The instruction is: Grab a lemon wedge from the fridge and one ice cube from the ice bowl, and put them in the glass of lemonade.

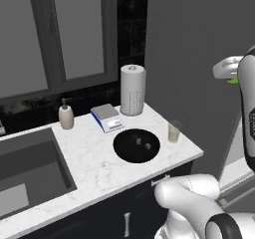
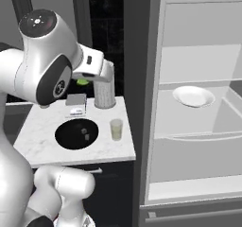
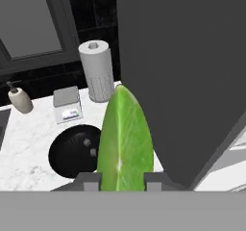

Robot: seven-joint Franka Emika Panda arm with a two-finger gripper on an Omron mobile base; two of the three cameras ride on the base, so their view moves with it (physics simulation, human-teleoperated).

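Note:
My gripper (image 3: 122, 181) is shut on the lemon wedge (image 3: 125, 134), a yellowish-green pointed piece that rises between the two fingertips. In the base views the gripper (image 1: 230, 77) (image 2: 85, 78) hangs high in the air, above and to the right of the counter, with a bit of the green wedge (image 2: 82, 82) showing under the hand. The glass of lemonade (image 1: 174, 131) (image 2: 116, 129) stands near the counter's right end. Just left of it lies the black ice bowl (image 1: 136, 145) (image 2: 76, 133) (image 3: 72, 150) with a few ice cubes inside. The fridge (image 2: 198, 103) stands open.
The fridge's grey side wall (image 3: 192, 81) rises right beside the counter's right end. A white plate (image 2: 194, 96) sits on a fridge shelf. Behind the bowl stand a paper-towel roll (image 1: 132, 89), a small scale (image 1: 107, 117) and a soap bottle (image 1: 65, 116). A sink (image 1: 25, 173) lies at the left.

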